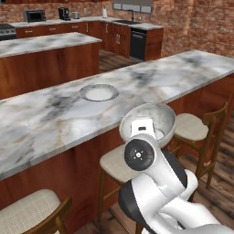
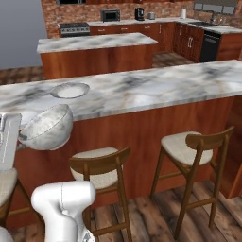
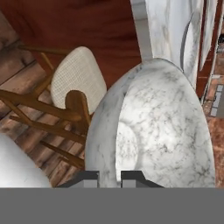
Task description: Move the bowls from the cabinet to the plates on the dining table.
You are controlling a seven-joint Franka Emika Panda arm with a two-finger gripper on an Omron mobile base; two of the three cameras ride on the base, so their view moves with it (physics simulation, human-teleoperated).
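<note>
White-armed and dark-jointed, the robot's gripper (image 1: 145, 132) pinched the rim of one pale grey-white speckled bowl (image 1: 153, 118) beside the marble-topped dining table (image 1: 41, 123), where one grey plate (image 1: 98, 92) lay. From the right base view, three wooden stools (image 2: 101, 163) stood below. On the hand view, the jaws clamped the bowl's rim (image 3: 109, 144).

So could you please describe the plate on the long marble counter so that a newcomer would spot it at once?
Find the long marble counter with stools along its side. The plate lies flat on top, a shallow grey-white disc. The bowl in the gripper is deep and off the counter.
</note>
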